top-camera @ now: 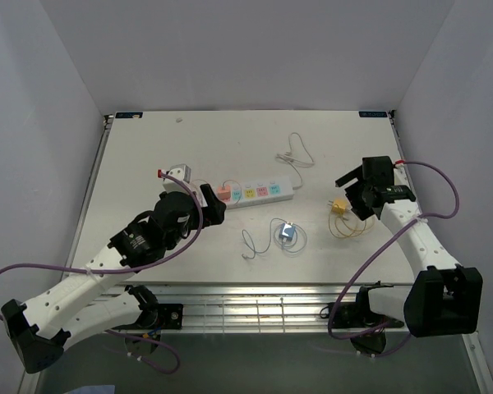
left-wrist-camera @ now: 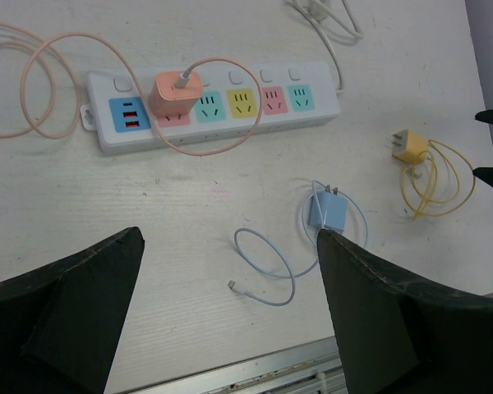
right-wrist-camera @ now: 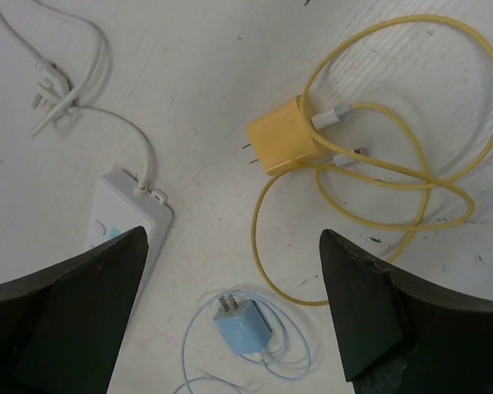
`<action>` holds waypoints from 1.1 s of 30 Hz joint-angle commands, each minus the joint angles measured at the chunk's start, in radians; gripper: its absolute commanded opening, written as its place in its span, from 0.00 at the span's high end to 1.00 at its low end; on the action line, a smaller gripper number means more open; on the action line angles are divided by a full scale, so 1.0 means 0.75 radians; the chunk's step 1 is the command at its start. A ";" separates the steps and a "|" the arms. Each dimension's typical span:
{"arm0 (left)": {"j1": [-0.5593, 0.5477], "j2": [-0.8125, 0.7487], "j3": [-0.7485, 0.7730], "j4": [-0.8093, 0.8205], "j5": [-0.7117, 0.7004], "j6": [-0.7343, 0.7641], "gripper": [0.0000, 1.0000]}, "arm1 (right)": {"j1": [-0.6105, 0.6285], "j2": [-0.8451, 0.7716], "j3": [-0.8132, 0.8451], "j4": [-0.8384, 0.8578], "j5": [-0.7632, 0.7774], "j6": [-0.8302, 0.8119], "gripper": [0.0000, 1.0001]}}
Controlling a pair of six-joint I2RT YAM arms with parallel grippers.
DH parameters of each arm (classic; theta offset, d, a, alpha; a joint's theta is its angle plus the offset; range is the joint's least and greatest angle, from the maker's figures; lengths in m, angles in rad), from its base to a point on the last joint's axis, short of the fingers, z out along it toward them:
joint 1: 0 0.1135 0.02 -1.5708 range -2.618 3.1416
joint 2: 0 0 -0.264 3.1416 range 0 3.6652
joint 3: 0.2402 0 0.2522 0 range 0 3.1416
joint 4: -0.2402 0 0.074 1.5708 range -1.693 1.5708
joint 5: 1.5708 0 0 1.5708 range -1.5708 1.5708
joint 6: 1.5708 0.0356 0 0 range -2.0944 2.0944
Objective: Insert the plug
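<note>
A white power strip with coloured sockets lies mid-table; it also shows in the left wrist view. A pink plug with a pink cable sits in its second socket. A blue plug with a blue cable lies loose in front of the strip; it also shows in the right wrist view and from above. A yellow plug with a coiled yellow cable lies to the right. My left gripper is open and empty, above the table near the strip's left end. My right gripper is open and empty, above the yellow plug.
The strip's own white cable and plug lie coiled behind it. The table's front edge has a metal rail. White walls enclose the table.
</note>
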 commanded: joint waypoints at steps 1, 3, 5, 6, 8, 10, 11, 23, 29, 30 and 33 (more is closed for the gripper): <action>-0.004 -0.034 -0.014 0.049 0.024 0.035 0.02 | -0.006 0.041 0.004 0.030 0.011 0.172 0.10; -0.004 -0.042 -0.024 0.057 0.032 0.033 0.02 | -0.006 0.070 0.004 0.034 0.099 0.232 0.10; -0.004 -0.044 -0.031 0.059 0.049 0.031 0.02 | -0.006 0.088 0.014 0.053 0.168 0.299 0.10; -0.006 -0.040 -0.035 0.057 0.053 0.027 0.02 | -0.006 0.117 0.018 0.065 0.173 0.305 0.10; -0.004 -0.038 -0.037 0.057 0.059 0.024 0.02 | -0.008 0.150 0.024 0.089 0.169 0.359 0.10; -0.004 -0.032 -0.037 0.055 0.057 0.024 0.02 | -0.006 0.209 0.031 0.108 0.163 0.389 0.10; -0.004 -0.032 -0.039 0.055 0.063 0.026 0.02 | -0.006 0.248 0.037 0.108 0.153 0.402 0.10; -0.004 -0.021 -0.059 0.051 0.057 0.018 0.02 | -0.002 0.311 -0.051 0.206 0.216 0.494 0.08; -0.006 -0.011 -0.067 0.047 0.053 0.016 0.02 | -0.002 0.389 -0.051 0.239 0.173 0.500 0.08; -0.004 -0.011 -0.067 0.049 0.053 0.014 0.02 | -0.002 0.397 -0.055 0.245 0.165 0.500 0.07; -0.006 -0.009 -0.074 0.049 0.049 0.014 0.02 | 0.001 0.420 -0.076 0.272 0.146 0.504 0.06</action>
